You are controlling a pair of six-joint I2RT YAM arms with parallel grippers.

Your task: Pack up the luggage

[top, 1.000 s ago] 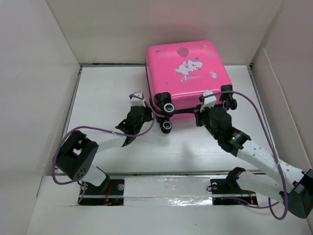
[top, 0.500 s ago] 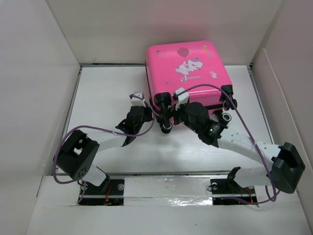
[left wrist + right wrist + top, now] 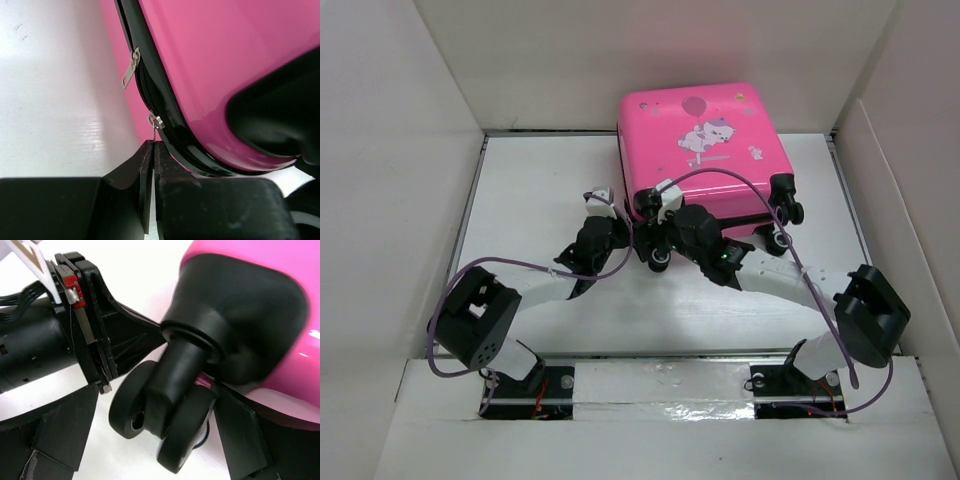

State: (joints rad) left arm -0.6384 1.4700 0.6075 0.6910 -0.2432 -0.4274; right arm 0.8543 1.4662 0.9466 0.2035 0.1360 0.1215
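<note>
We see the luggage (image 3: 705, 150) as glossy, smooth pink plastic, its wheel (image 3: 165, 415) matt black plastic, zipper pull (image 3: 154, 124) shiny metal, table (image 3: 55, 115) white, faintly grained.

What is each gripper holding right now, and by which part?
Left gripper pinches the suitcase by a zipper pull. Right gripper straddles a wheel, open, not clamped on it.
</note>
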